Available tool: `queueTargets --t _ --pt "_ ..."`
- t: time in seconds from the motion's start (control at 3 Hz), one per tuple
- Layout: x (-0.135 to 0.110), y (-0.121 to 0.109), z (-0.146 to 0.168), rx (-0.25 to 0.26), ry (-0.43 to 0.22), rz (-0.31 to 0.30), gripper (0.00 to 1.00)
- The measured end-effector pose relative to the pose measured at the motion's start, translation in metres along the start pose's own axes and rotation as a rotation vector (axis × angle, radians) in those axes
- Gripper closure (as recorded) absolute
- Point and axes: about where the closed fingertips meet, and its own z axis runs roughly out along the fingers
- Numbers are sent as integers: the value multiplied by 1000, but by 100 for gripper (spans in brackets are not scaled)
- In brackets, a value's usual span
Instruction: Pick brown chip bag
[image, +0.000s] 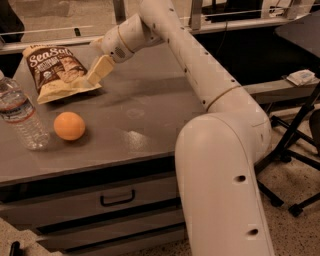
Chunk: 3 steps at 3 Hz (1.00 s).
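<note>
One grey table bears the brown chip bag, gripper at its edge, grip unclear.

An orange sits on a grey cabinet top, towards its front left. Just left of the orange, apart from it, a clear plastic water bottle with a pale label stands upright. Below the orange, the cabinet front has a drawer with a dark handle. Far right of the orange, off the cabinet, a small white folded item lies on a ledge, with black stand legs on the speckled floor beneath. The gripper hangs behind the orange, slightly to its right.
</note>
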Motion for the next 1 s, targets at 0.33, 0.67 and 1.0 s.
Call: queueTargets --t 0.33,0.67,1.0 --pt "14 -10 -1 55 26 43 0" --pt "22 -18 8 118 34 81 0" --pt "28 -18 37 134 26 106 0"
